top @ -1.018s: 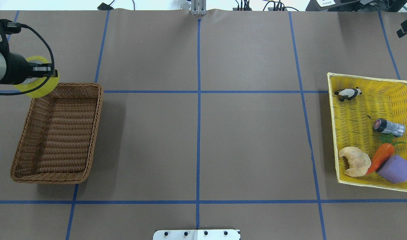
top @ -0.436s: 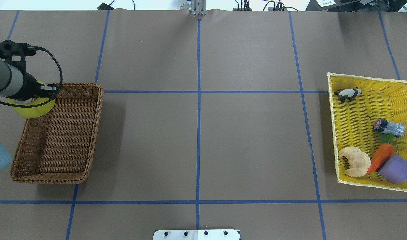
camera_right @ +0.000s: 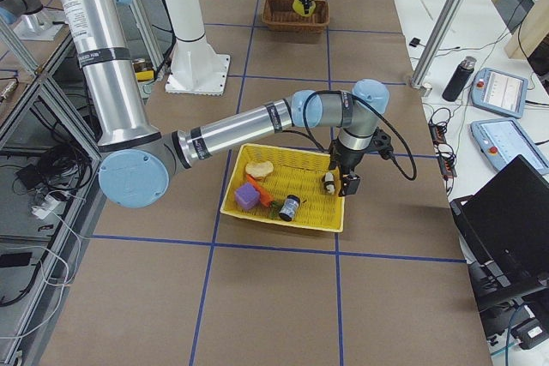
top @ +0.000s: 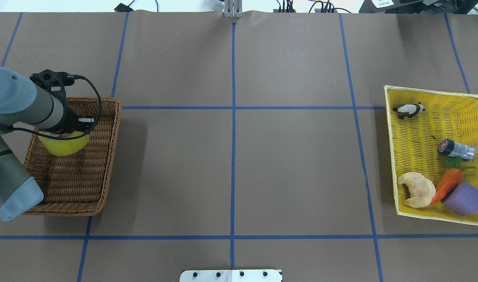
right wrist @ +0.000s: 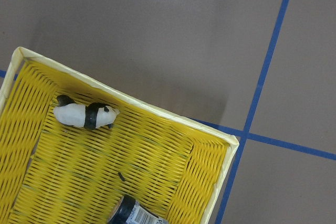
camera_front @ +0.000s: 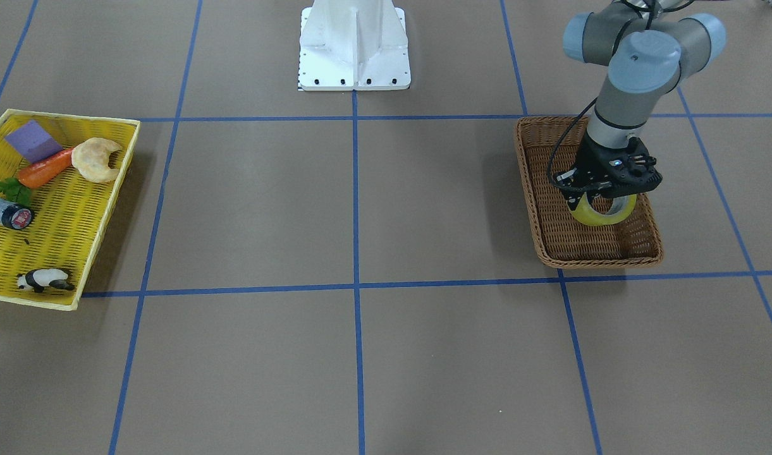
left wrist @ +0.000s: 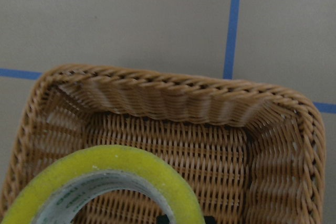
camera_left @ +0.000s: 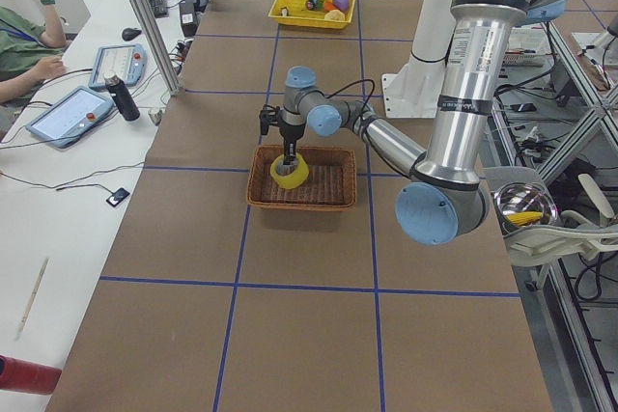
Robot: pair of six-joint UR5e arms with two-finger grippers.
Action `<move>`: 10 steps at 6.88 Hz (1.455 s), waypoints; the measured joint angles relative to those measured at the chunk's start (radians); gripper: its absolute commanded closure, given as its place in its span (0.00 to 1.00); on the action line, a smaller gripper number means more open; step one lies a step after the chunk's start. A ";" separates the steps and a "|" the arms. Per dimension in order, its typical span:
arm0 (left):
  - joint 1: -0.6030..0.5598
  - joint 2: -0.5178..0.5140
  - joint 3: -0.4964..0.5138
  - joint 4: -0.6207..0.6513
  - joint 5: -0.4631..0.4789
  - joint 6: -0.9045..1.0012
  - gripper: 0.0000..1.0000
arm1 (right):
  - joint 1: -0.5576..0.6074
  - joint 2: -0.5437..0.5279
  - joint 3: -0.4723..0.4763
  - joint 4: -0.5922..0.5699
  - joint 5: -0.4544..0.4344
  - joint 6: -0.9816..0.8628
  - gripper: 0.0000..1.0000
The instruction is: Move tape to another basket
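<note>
My left gripper (camera_front: pixel 599 202) is shut on the yellow tape roll (camera_front: pixel 604 213) and holds it flat and low inside the brown wicker basket (camera_front: pixel 600 260), near the end farthest from the robot's base. The overhead view shows the tape (top: pixel 64 144) under the wrist, over the basket's (top: pixel 117 129) far left part. The left wrist view shows the tape's rim (left wrist: pixel 115 161) in front of the basket's end wall (left wrist: pixel 173 98). I cannot tell whether the tape touches the basket floor. My right gripper (camera_right: pixel 341 184) hangs over the yellow tray's edge; it is open.
The yellow mesh tray (top: pixel 419 129) on the right holds a panda figure (top: pixel 409 110), a small bottle (top: pixel 457 149), a carrot (top: pixel 447 185), a croissant (top: pixel 417 190) and a purple block (top: pixel 464 199). Blue tape lines cross the brown table cover.
My left arm has carried the tape from beyond the basket's far left corner to over the basket and down into it. The right arm's tip has left the overhead view's right edge.
</note>
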 measured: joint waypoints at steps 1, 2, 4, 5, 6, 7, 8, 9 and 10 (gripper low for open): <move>0.008 0.001 0.017 0.000 0.000 -0.003 0.02 | 0.000 -0.006 0.003 0.000 0.001 0.000 0.00; 0.013 0.004 0.034 -0.001 0.002 0.000 0.02 | 0.000 -0.011 0.008 -0.002 0.003 0.000 0.00; 0.013 0.023 0.011 0.002 0.006 0.042 0.02 | -0.001 -0.007 0.028 -0.050 0.019 0.001 0.00; -0.013 0.046 -0.025 0.018 0.004 0.131 0.02 | -0.001 -0.005 0.037 -0.074 0.023 0.001 0.00; -0.075 0.068 -0.059 0.058 -0.005 0.248 0.02 | -0.001 -0.011 0.047 -0.083 0.025 0.000 0.00; -0.171 0.086 -0.082 0.109 -0.048 0.374 0.02 | -0.001 -0.028 0.061 -0.083 0.027 0.001 0.00; -0.293 0.112 -0.085 0.142 -0.134 0.517 0.02 | 0.000 -0.045 0.070 -0.078 0.030 0.003 0.00; -0.432 0.144 -0.053 0.155 -0.246 0.685 0.02 | 0.007 -0.054 0.072 -0.071 0.033 0.002 0.00; -0.556 0.161 0.019 0.155 -0.336 0.844 0.02 | 0.020 -0.058 0.073 -0.064 0.034 -0.001 0.00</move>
